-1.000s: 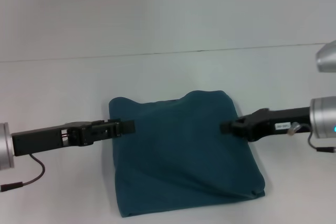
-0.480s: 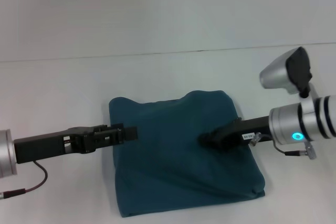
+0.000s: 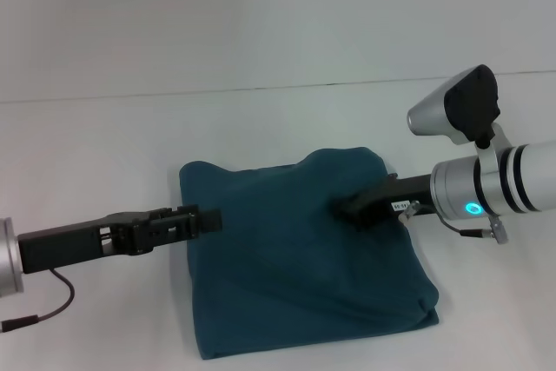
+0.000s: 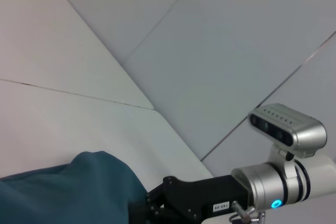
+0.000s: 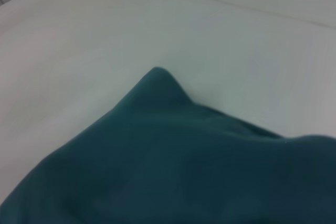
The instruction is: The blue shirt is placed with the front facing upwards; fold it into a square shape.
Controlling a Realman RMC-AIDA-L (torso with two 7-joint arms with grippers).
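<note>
The blue shirt (image 3: 295, 275) lies on the white table (image 3: 278, 128) as a roughly square, puffy folded bundle with plain teal cloth facing up. My left gripper (image 3: 211, 219) reaches in from the left, and its tip overlaps the shirt's left edge. From the right, my right gripper (image 3: 347, 210) has its dark tip over the shirt's upper right part. The left wrist view shows a rounded fold of the shirt (image 4: 68, 192) with the right gripper (image 4: 157, 205) against it. The shirt (image 5: 184, 166) fills the lower part of the right wrist view, with one corner peaking.
The white table stretches around the shirt on all sides, with its far edge (image 3: 278, 89) meeting a pale wall. The right arm's silver wrist with its camera housing (image 3: 456, 110) hangs over the table to the right of the shirt. A cable (image 3: 43, 310) trails under the left arm.
My right gripper has moved from the shirt's right edge inward over the cloth, and its wrist has swung into view. My left gripper has stayed at the left edge.
</note>
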